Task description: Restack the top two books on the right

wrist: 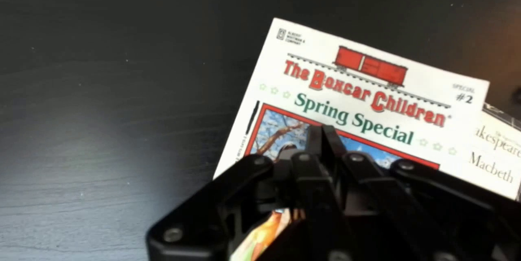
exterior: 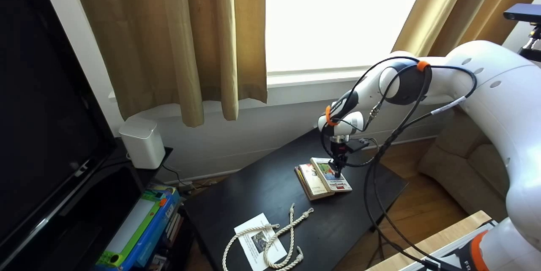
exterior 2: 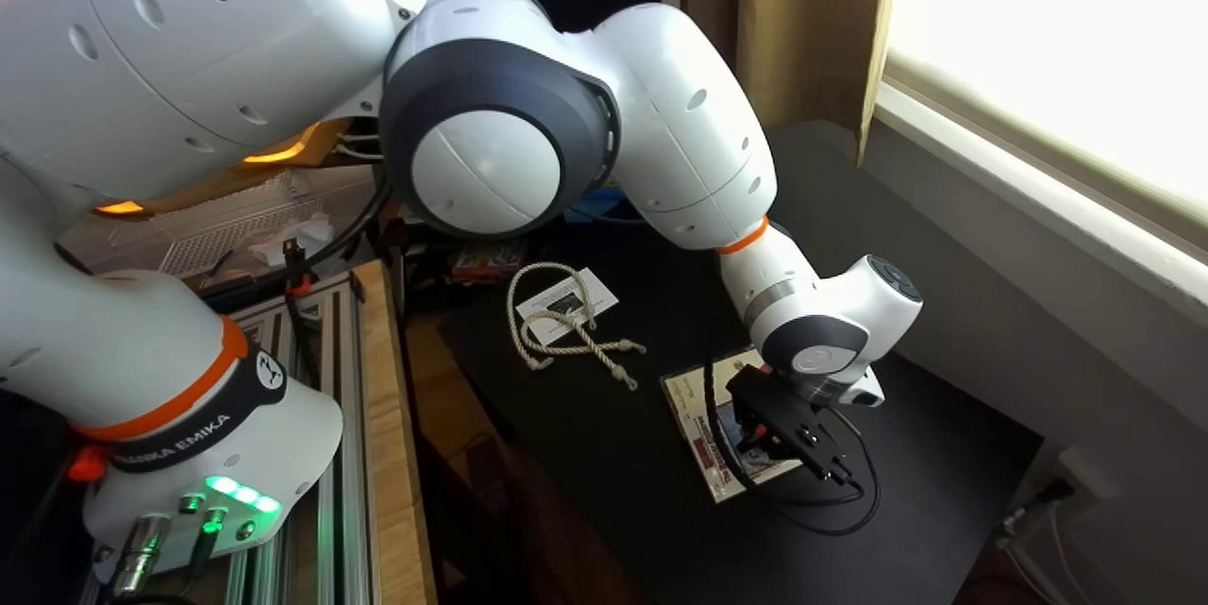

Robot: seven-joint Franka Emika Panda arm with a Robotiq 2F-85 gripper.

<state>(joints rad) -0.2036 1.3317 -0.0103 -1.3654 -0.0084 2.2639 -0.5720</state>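
In an exterior view, a book with a white and picture cover [exterior: 327, 173] partly overlaps a cream-covered book [exterior: 312, 180] on the dark table; a brownish edge shows beneath the cream one. From the wrist, the upper cover [wrist: 354, 90] reads "The Boxcar Children", and part of the cream Macbeth book [wrist: 497, 153] peeks out at right. My gripper [wrist: 321, 128] is nearly shut, its tips close together over the Boxcar cover's picture. Whether the tips touch the cover I cannot tell. In an exterior view the wrist and camera hide much of the Boxcar book [exterior 2: 710, 449].
A white rope [exterior: 291, 237] lies across a printed sheet [exterior: 251, 247] on the table [exterior: 219, 207]. Black cables [exterior: 382, 148] loop down from the arm beside the books. A wall and window sill [exterior: 304, 78] run behind the table; a television [exterior: 46, 93] stands beside it.
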